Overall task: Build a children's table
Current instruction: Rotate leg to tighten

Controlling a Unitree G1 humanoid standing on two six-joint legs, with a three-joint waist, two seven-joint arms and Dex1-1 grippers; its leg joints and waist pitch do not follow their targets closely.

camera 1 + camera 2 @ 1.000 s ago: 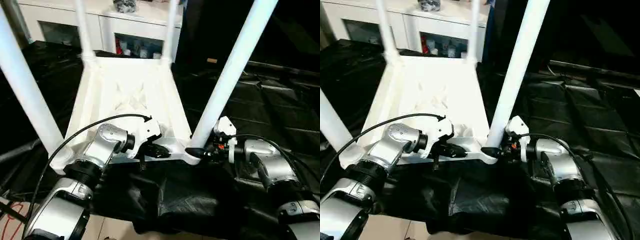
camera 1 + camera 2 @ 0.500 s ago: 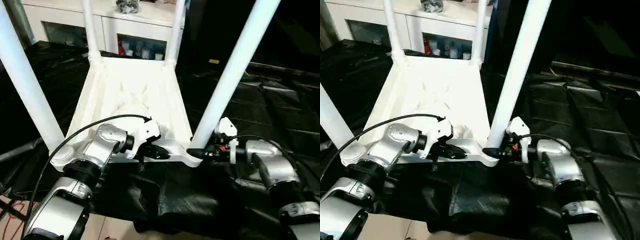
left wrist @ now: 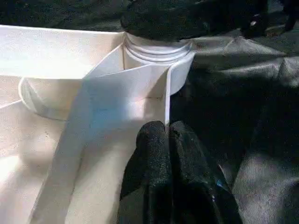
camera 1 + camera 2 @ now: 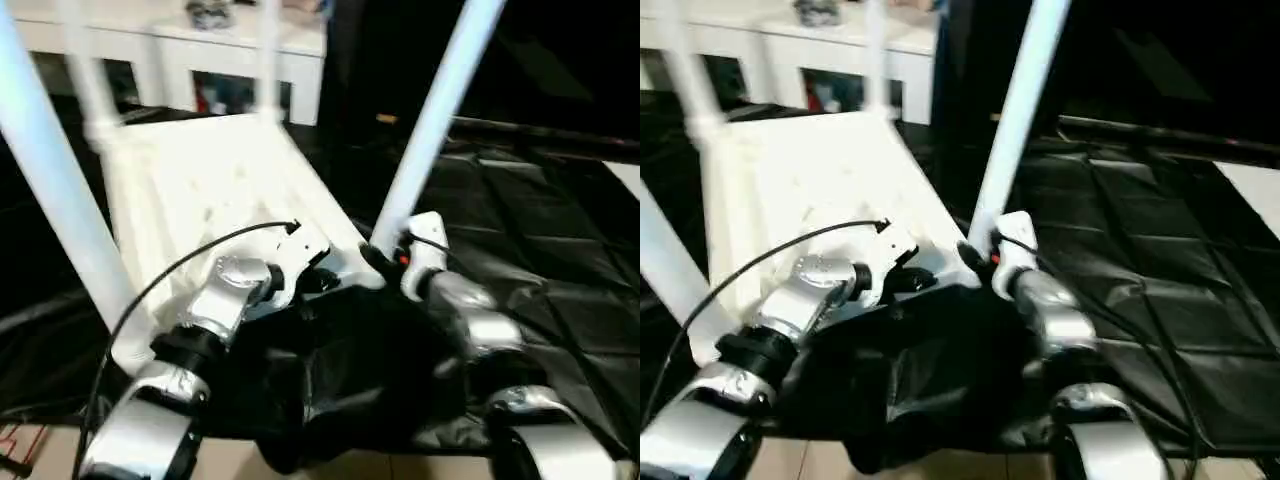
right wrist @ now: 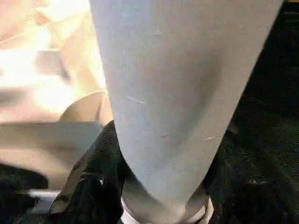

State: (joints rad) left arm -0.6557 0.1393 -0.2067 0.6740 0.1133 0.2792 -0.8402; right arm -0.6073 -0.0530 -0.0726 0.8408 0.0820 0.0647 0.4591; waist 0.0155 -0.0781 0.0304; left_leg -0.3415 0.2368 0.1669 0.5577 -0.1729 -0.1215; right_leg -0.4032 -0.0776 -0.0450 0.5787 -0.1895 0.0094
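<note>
The children's table lies upside down on the black cloth, its white ribbed tabletop (image 4: pixel 200 180) facing up. Its legs stand up from the corner sockets: the near right leg (image 4: pixel 430 120), the near left leg (image 4: pixel 50 190), and two far legs (image 4: pixel 268 50). My left gripper (image 4: pixel 318 280) is shut on the thin rim wall (image 3: pixel 166 109) beside the near right corner socket (image 3: pixel 156 51). My right gripper (image 4: pixel 375 258) is shut on the base of the near right leg (image 5: pixel 177 93), with a black finger (image 5: pixel 91 186) on each side of the tube.
The black-draped work table (image 4: pixel 540 230) stretches to the right and front. A white cabinet (image 4: pixel 200 40) stands behind the far legs. A black cable (image 4: pixel 170 275) arcs over my left forearm. Pale floor (image 4: pixel 350 465) shows past the near edge.
The camera has swung, so the whole picture shifted. The near right corner now sits farther ahead of me and my right forearm reaches straighter forward. Both grips have stayed on.
</note>
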